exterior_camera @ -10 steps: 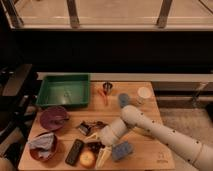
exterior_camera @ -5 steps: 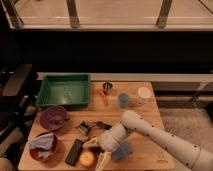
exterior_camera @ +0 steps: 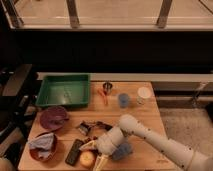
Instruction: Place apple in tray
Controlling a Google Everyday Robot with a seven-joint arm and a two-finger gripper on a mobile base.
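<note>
The apple [exterior_camera: 86, 158], small and yellow-orange, lies on the wooden table near the front edge, left of centre. My gripper [exterior_camera: 94, 154] is down at the apple, open, with one pale finger [exterior_camera: 88, 145] behind it and the other [exterior_camera: 101, 163] to its right. The apple rests on the table. The green tray [exterior_camera: 55, 93] sits at the back left of the table, well away from the gripper, and holds nothing I can make out.
A dark-red bowl [exterior_camera: 53, 117] and a red bowl with a blue cloth [exterior_camera: 42, 145] stand at the left. A black flat object [exterior_camera: 75, 151] lies beside the apple. Dark grapes [exterior_camera: 92, 127], a blue item [exterior_camera: 123, 150], a blue cup [exterior_camera: 123, 100] and a white cup [exterior_camera: 144, 93] are nearby.
My arm has moved a little down and sideways, keeping the gripper by the apple at the front. The apple and tray have not moved.
</note>
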